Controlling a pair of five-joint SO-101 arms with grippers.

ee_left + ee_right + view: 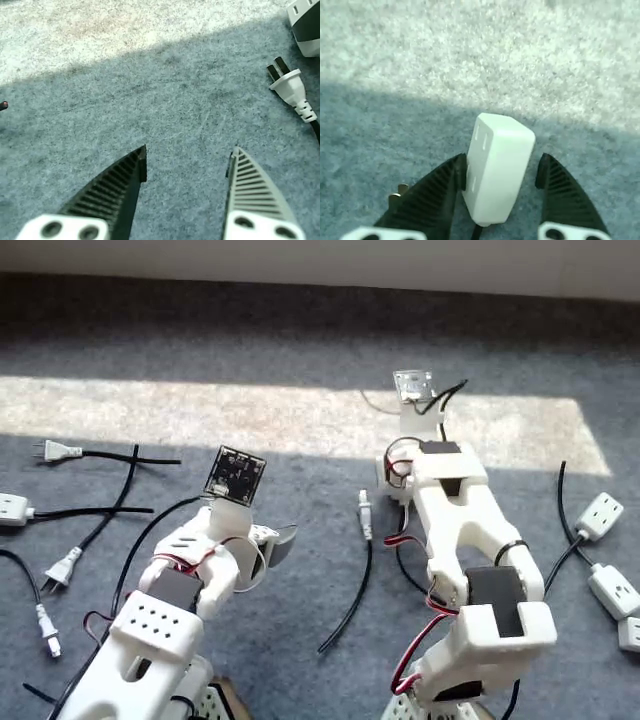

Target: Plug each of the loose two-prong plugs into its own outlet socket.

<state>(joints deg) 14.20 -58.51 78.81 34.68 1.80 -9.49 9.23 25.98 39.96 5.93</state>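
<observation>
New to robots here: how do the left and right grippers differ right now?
The left gripper has bare carpet between its fingers; the right gripper straddles a white outlet socket. A loose plug lies apart from the left gripper, while the right gripper is centred on its socket. Both are open.

The table point(300, 340) wears grey carpet — sunlit across its far part. Corded plugs point(52, 450) lie left, outlet sockets point(600, 515) right.

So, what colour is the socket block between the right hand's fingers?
White; the socket block shows best in the right wrist view.
</observation>
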